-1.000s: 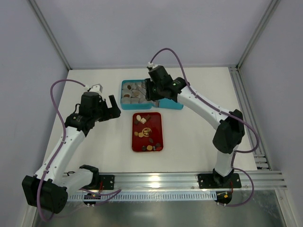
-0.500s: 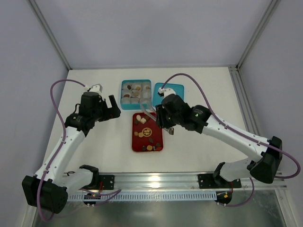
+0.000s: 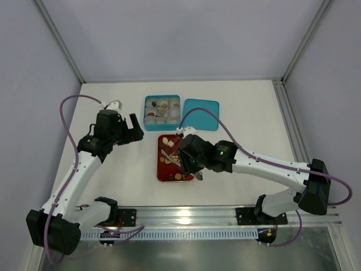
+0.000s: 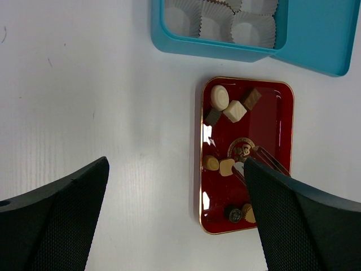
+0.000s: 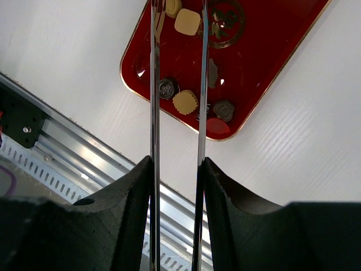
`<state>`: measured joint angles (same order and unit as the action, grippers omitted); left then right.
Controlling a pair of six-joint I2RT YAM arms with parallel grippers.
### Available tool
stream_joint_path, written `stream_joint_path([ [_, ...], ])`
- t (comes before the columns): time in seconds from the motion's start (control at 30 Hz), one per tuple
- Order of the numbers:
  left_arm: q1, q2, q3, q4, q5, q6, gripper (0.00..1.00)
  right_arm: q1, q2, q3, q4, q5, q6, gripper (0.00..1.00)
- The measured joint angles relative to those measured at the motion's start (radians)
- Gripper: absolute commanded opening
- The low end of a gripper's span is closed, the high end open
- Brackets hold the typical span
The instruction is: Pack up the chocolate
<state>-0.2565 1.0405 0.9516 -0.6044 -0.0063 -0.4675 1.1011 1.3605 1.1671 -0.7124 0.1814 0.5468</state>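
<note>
- Right tool (image 5: 176, 162) partly closed, gripping thin metal tweezers (image 5: 153, 90) over red rectangular tray (image 5: 265, 51) of brown, tan and cream chocolate (image 5: 188, 21).
- Left tool (image 4: 176, 169) fully spread, empty, above white worktop (image 4: 84, 84).

Lab cell (aluminium rail (image 3: 225, 213), white walls (image 3: 169, 34))

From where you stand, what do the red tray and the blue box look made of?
Red tray: glossy lacquered metal or hard plastic, going by mirror-like glints and a thin gold rim. Blue box: probably painted tin or card; smooth, duller, crisp edges.
</note>
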Motion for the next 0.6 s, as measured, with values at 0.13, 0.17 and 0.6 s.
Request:
stream_joint_path([
  [0.13,0.0,0.0,0.0,0.0,0.0,0.0,1.0,0.006,0.039,0.0,-0.003,0.0,0.005,0.42],
  [0.17,0.0,0.0,0.0,0.0,0.0,0.0,1.0,0.009,0.047,0.0,-0.005,0.0,0.006,0.42],
  [0.6,0.0,0.0,0.0,0.0,0.0,0.0,1.0,0.032,0.08,0.0,-0.02,-0.001,0.006,0.43],
])
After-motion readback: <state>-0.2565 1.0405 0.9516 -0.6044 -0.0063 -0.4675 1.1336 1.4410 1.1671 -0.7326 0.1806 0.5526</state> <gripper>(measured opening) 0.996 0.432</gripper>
